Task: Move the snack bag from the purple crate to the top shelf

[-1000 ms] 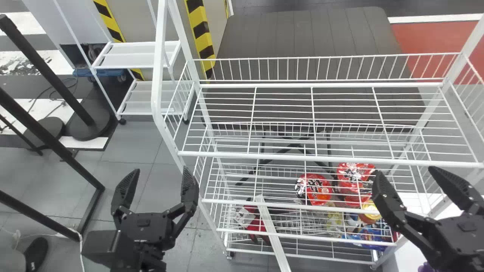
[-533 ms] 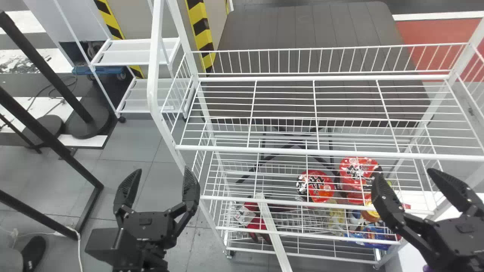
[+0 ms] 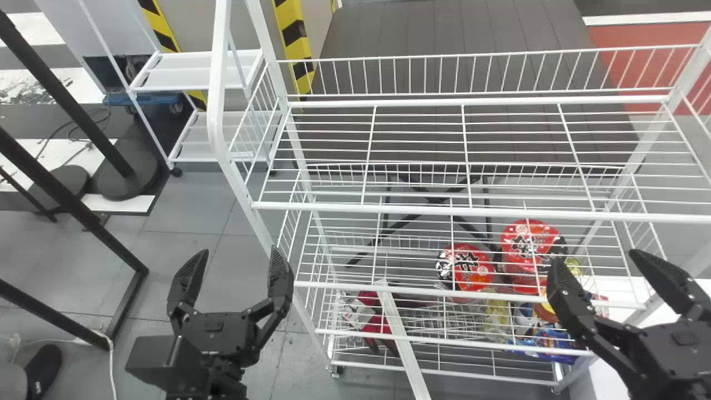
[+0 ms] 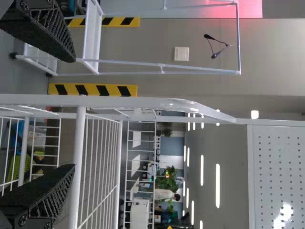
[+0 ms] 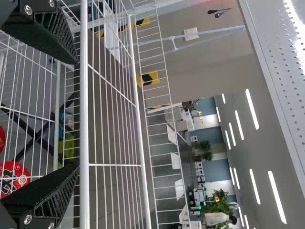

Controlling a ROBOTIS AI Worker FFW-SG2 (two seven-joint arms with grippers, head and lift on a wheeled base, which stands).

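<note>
Farthest left, well apart from the white wire rack [image 3: 221,72], stand black poles [image 3: 66,100], with a black frame [image 3: 72,197] running slantwise across the floor. A small white shelf cart [image 3: 194,69] stands behind the rack's left end, with a yellow-and-black striped post [image 3: 293,34] just beside it.

The left gripper [image 3: 236,261] hangs in front of the rack, off its left end. It is released, its two fingers spread and empty. In the left wrist view, the left gripper [image 4: 74,113] has the rack's white bars beyond its tips.

At the rack's lower left, a red-and-white package [image 3: 364,316] lies on a low level, and a long pale strip [image 3: 401,347] leans aslant at the rack's front. The rack's top shelf [image 3: 422,209] is wire mesh with a railing round it. Right of the rack's middle, below that shelf, lie two red round packages [image 3: 472,272], with a yellow package [image 3: 496,312] and a blue package [image 3: 555,340] lower down. Behind the rack is a dark panelled block [image 3: 444,28].

The right gripper [image 3: 599,261] hangs before the rack's right end, likewise released and holding nothing. Where the snack bag lies, I cannot tell.
</note>
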